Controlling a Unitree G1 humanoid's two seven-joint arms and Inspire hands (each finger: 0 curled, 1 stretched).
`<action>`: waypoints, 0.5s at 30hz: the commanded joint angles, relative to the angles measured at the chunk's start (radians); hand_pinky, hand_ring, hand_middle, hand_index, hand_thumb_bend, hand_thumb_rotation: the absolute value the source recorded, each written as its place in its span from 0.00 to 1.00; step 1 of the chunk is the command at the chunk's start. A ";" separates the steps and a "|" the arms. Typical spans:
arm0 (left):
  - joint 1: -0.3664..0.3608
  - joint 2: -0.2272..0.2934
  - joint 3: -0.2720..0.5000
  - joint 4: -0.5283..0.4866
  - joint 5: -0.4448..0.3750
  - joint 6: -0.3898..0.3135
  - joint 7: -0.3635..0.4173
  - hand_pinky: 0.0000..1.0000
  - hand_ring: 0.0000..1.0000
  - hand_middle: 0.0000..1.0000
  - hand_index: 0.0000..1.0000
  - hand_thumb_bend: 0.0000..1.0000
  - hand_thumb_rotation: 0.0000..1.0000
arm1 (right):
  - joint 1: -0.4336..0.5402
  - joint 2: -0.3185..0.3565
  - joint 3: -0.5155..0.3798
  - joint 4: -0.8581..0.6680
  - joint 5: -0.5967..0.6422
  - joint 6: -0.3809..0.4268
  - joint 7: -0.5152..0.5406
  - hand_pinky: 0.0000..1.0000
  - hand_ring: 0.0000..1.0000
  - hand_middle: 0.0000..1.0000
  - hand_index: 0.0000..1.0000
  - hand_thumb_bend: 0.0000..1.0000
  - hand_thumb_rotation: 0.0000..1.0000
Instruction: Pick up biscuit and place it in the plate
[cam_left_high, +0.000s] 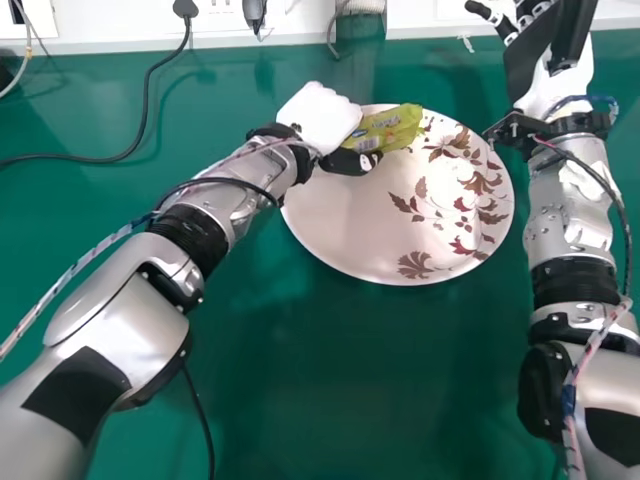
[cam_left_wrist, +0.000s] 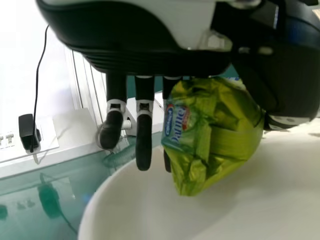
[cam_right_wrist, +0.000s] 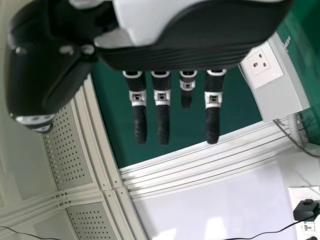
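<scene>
We find the biscuit packet (cam_left_high: 397, 126) pinched between thumb and fingers of the left hand (cam_left_high: 322, 116), above the far rim of the plate (cam_left_high: 345, 225), presumably so that release lands it inside. The right hand (cam_left_high: 566, 84), fingers spread, idles at the far right, likely unneeded. We note a blue printed label (cam_left_wrist: 176, 126) facing outward on the green wrapper; its wording goes unrecorded.

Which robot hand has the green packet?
The left robot hand, pinching the green packet over the plate; the right robot hand holds nothing.
</scene>
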 joint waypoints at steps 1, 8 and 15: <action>-0.015 -0.009 -0.010 0.006 -0.001 -0.005 0.021 0.18 0.40 0.48 0.51 0.51 0.00 | -0.012 -0.001 -0.005 0.001 0.003 -0.002 -0.002 0.57 0.69 0.71 0.69 0.89 0.34; -0.016 -0.006 -0.040 0.016 0.010 -0.027 0.007 0.18 0.40 0.48 0.51 0.51 0.00 | -0.015 0.001 -0.008 0.007 0.007 -0.009 0.004 0.58 0.70 0.72 0.71 0.87 0.35; -0.028 -0.006 -0.056 0.026 0.005 -0.055 -0.078 0.18 0.41 0.49 0.50 0.51 0.00 | -0.014 0.001 -0.009 0.007 0.003 -0.013 0.005 0.62 0.73 0.74 0.71 0.85 0.38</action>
